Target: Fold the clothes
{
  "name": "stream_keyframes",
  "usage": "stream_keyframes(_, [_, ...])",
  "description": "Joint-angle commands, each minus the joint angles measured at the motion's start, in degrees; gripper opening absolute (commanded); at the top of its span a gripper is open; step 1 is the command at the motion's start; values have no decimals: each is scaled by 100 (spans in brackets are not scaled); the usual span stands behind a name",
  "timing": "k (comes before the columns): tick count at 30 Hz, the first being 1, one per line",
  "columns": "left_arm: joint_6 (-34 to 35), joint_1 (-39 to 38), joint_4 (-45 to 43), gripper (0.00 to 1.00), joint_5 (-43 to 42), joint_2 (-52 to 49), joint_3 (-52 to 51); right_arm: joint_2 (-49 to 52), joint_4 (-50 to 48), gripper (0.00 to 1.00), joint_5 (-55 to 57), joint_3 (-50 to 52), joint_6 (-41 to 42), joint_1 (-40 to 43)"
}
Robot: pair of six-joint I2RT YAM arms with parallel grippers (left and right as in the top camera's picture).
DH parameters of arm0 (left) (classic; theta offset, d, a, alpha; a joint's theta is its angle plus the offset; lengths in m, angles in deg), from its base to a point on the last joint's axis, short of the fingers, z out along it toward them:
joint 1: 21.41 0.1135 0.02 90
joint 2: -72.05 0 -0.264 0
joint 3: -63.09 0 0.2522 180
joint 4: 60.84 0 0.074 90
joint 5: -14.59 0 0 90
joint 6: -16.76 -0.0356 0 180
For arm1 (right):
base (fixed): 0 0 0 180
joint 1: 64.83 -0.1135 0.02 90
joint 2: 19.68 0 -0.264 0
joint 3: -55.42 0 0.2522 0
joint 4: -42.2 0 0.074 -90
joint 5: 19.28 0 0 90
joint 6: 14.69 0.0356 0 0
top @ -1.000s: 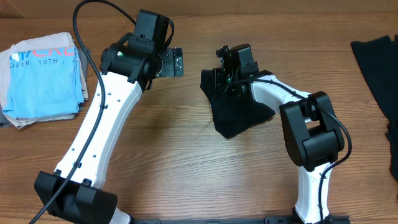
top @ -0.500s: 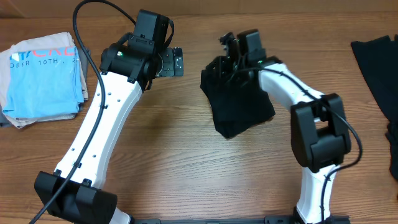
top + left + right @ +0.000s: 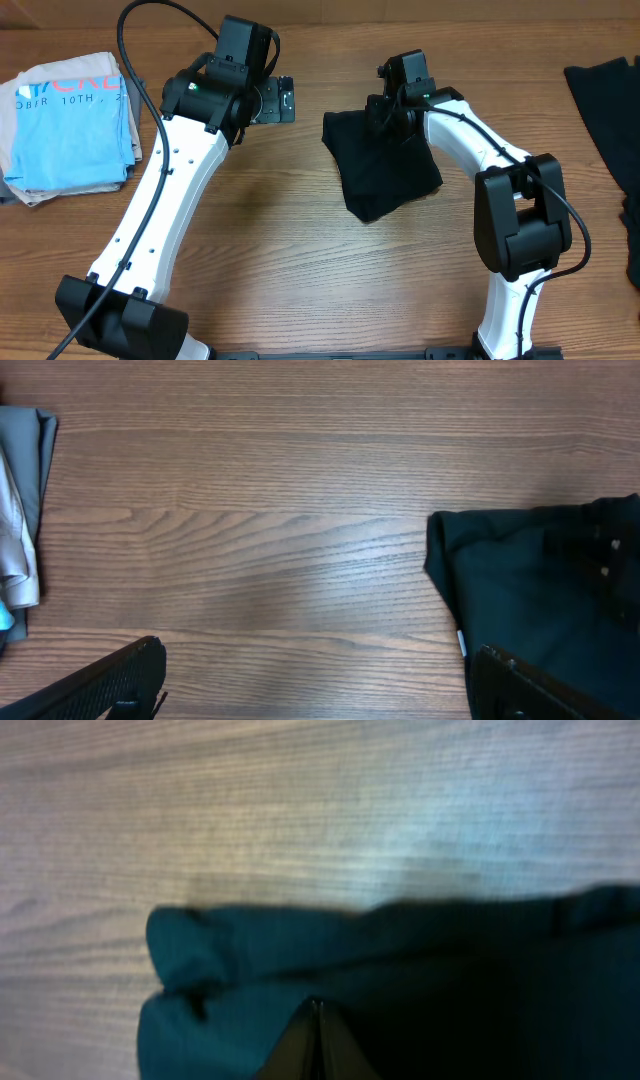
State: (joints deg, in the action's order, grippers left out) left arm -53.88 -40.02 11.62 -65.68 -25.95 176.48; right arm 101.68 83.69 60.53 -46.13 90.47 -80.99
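A black T-shirt [image 3: 385, 165] lies folded into a compact bundle on the wooden table, right of centre. It also shows in the left wrist view [image 3: 530, 590] and fills the lower part of the right wrist view [image 3: 250, 960]. My right gripper [image 3: 392, 105] is at the bundle's far edge, its fingers [image 3: 317, 1007] pressed together on the fabric. My left gripper [image 3: 278, 100] is open and empty over bare wood, left of the bundle, with its fingers wide apart [image 3: 315, 680].
More black garments [image 3: 610, 95] lie at the right edge of the table. A folded light-blue printed T-shirt [image 3: 70, 120] on a grey cloth sits at the far left; its edge shows in the left wrist view [image 3: 20, 510].
My right gripper has moved right and a little toward the far side, and the raised fold has settled flatter. The left arm has not moved.
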Motion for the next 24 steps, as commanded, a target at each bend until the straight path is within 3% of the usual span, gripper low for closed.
stream_keyframes(1, [-7, 22, -20, 100, 94, -37, -20, -129, -317, 4, 225, 173, -9, -15])
stream_keyframes(10, [-7, 22, -20, 100, 94, -37, -20, -175, -833, 6, 295, 118, -11, 87])
stream_keyframes(16, [-7, 22, -20, 100, 94, -37, -20, -907, -170, 24, 116, -284, -7, 581])
stream_keyframes(18, [-7, 22, -20, 100, 94, -37, -20, -1198, 175, 44, 146, -284, -13, 809])
stream_keyframes(21, [-7, 22, -20, 100, 94, -37, -20, -1436, 780, 62, 444, -284, -11, 1165])
stream_keyframes(24, [-7, 22, -20, 100, 94, -37, -20, -1462, 1320, 97, 632, -282, -11, 1556])
